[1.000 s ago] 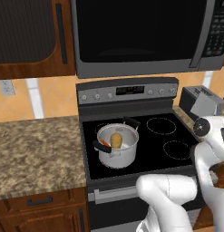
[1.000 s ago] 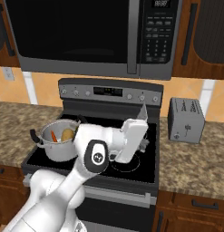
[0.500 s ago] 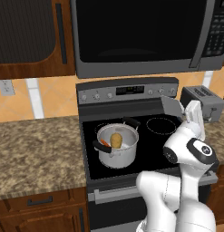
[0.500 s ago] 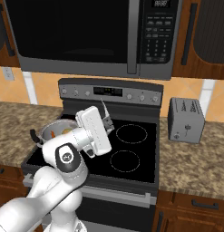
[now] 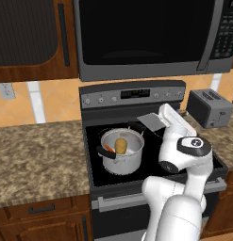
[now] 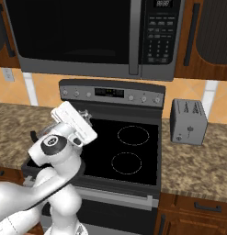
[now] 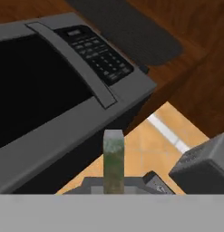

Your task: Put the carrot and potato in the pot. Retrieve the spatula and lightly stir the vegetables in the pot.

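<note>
The arm has been swung left since half a second ago, so the gripper [image 5: 145, 123] is now held beside the pot [image 5: 120, 152], above its right rim. A spatula [image 7: 113, 161] is clamped between the fingers. The potato [image 5: 120, 145] and carrot [image 5: 109, 149] lie inside the pot on the stove [image 5: 151, 141].

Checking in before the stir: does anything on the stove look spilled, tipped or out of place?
Nothing stands out. The pot stands upright on the front left burner with the potato and carrot inside it, nothing spilled on the cooktop. The toaster sits squarely on the counter.
</note>
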### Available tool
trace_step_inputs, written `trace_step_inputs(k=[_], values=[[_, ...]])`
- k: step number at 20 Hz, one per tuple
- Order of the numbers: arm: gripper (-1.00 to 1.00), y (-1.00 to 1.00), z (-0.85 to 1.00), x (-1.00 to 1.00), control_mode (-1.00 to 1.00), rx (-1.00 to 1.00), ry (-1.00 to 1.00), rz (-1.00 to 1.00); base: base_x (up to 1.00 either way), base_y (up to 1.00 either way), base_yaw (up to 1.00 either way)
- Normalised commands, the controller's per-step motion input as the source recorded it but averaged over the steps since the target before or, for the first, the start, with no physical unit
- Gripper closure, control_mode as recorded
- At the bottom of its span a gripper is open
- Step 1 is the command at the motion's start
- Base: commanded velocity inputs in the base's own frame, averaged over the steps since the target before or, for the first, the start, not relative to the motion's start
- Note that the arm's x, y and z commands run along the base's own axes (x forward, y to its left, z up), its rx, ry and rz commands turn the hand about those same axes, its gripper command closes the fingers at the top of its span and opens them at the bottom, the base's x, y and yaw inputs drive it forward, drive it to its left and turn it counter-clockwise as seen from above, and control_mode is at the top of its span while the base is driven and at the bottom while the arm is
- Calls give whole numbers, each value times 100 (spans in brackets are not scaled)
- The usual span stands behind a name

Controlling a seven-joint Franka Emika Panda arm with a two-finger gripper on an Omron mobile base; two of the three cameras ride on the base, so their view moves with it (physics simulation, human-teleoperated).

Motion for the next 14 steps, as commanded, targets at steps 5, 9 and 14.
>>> trace_step_inputs(k=[5,9,14], values=[[100,99,26,9,-100,-42,45,9,0,0,0],[100,60,14,2,-100,-26,43,1,0,0,0],[100,52,52,-30,-100,-16,2,0,0,0,0]])
